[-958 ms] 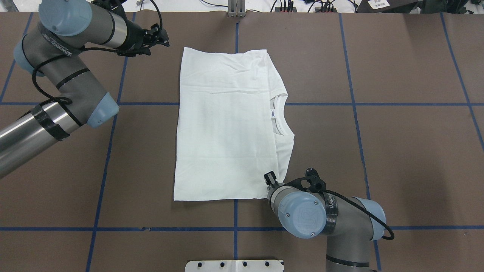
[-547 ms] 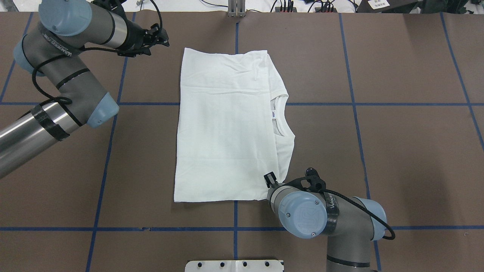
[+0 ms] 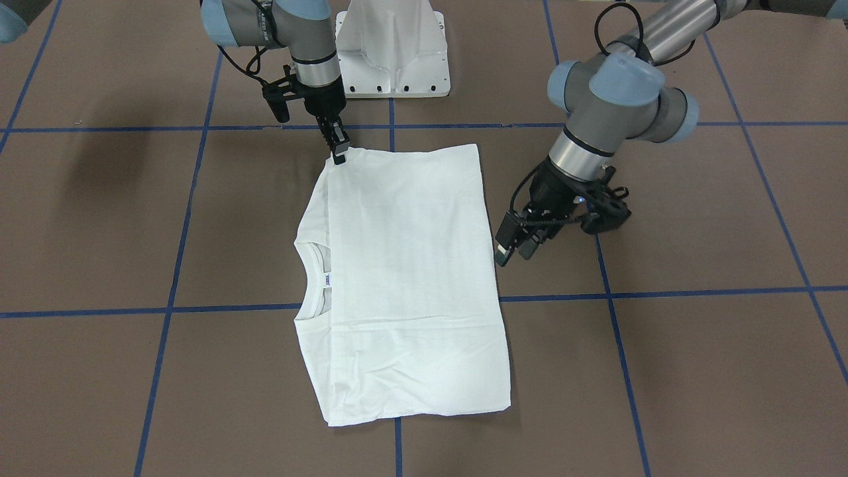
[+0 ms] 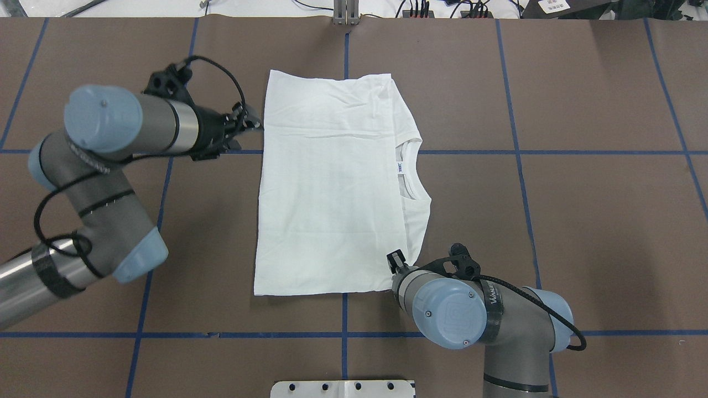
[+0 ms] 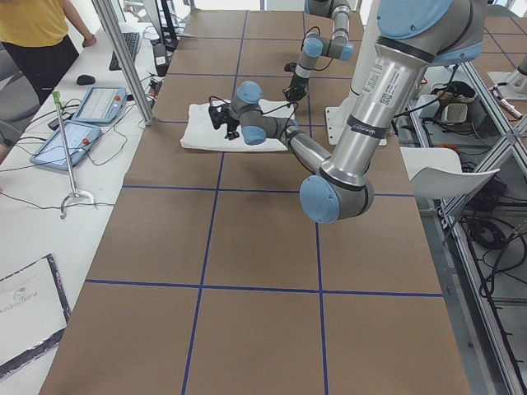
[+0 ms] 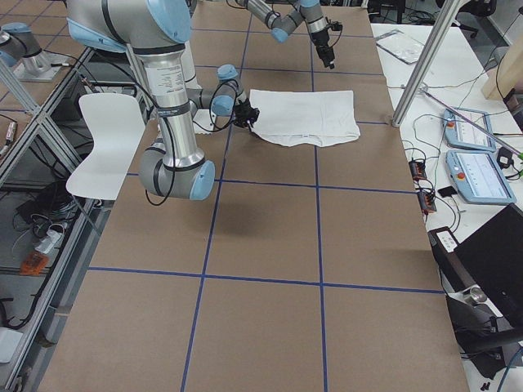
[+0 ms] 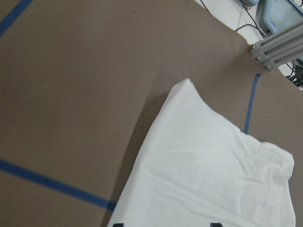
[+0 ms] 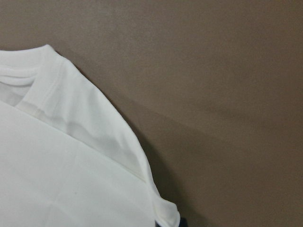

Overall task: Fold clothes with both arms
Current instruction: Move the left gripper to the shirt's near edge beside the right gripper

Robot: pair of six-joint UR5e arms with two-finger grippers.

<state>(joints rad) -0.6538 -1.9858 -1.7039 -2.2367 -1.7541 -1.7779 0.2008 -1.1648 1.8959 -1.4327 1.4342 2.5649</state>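
Right claw [image 3: 340, 157] seemingly pinches shirt [image 3: 404, 278] corner.

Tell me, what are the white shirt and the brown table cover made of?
The white long-sleeved T-shirt looks like thin, matte cotton knit: it lies in soft creases, and a lower layer shows faintly through it in the right wrist view. The brown table cover looks like matte paper or card, flat and without shine; I cannot tell which. The blue grid lines look like tape.
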